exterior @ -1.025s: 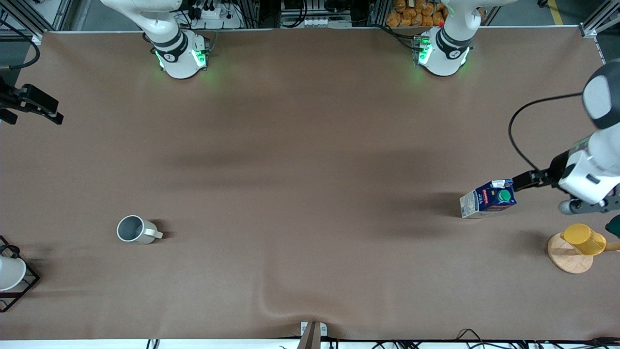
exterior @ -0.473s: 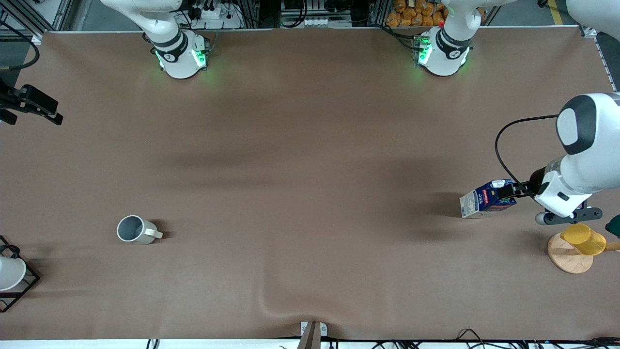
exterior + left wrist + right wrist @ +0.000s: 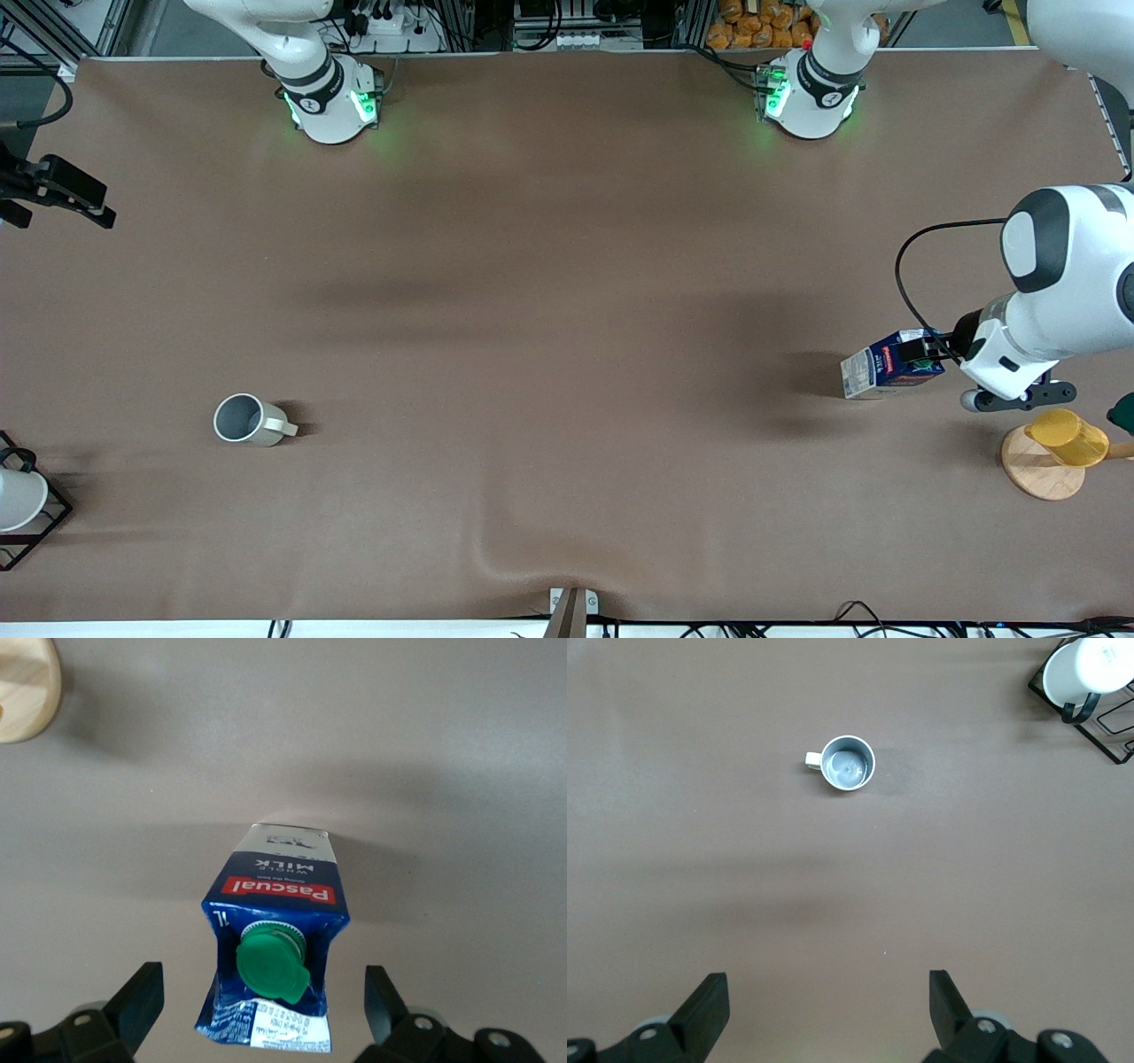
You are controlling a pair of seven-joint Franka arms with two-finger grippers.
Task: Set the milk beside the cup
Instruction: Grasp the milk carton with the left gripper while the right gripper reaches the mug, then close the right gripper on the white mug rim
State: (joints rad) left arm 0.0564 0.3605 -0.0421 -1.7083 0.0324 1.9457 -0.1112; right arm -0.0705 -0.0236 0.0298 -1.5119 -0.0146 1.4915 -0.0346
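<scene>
The milk is a dark blue carton with a green cap, standing on the table toward the left arm's end. My left gripper is open over its top. In the left wrist view the milk sits between the two black fingers, with a gap on each side, and nothing is gripped by my left gripper. The grey-white cup stands upright toward the right arm's end, also in the right wrist view. My right gripper is open and empty, high above the table, and waits.
A yellow cup hangs on a wooden stand close to the left hand, nearer to the front camera than the milk. A white cup in a black wire rack stands at the right arm's end. The cloth has a wrinkle near the front edge.
The left arm has moved down, and its open gripper has come over the milk's top, covering the green cap in the front view. The milk and cup have not moved.
</scene>
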